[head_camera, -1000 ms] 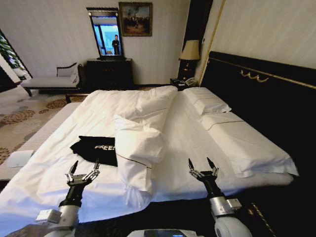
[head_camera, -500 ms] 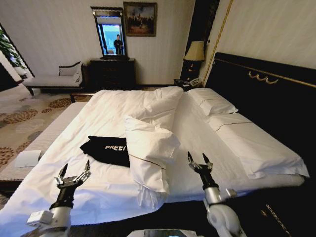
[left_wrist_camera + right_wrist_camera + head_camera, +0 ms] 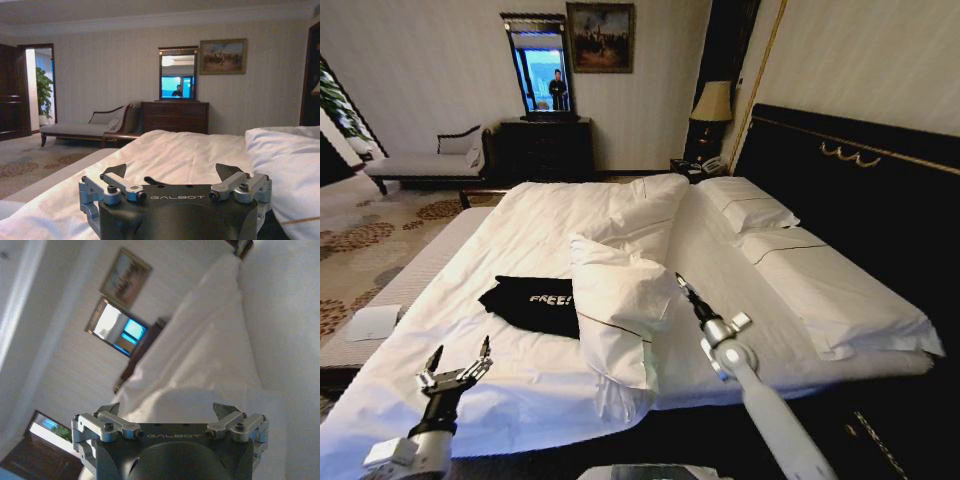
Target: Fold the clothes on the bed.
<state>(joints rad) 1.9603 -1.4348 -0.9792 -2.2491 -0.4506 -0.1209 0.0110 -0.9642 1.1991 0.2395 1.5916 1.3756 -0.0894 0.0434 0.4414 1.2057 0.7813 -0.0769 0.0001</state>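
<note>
The clothes are one black T-shirt with small white lettering, lying on the near left part of the bed. Its right edge is tucked under a bunched white pillow. My left gripper hovers open above the bed's near edge, a little short of the shirt; the left wrist view shows the same gripper with fingers spread. My right gripper, rolled on its side, reaches over the bed to the pillow's right side. It appears open and empty against white bedding.
Two flat pillows lie along the dark headboard. A white card rests on the bench by the bed's left edge. Beyond the bed stand a chaise, a dark dresser and a lamp.
My right arm has stretched forward and left to the bunched pillow, with its gripper rolling sideways. The left gripper sits lower and farther left in view. The shirt has not moved.
</note>
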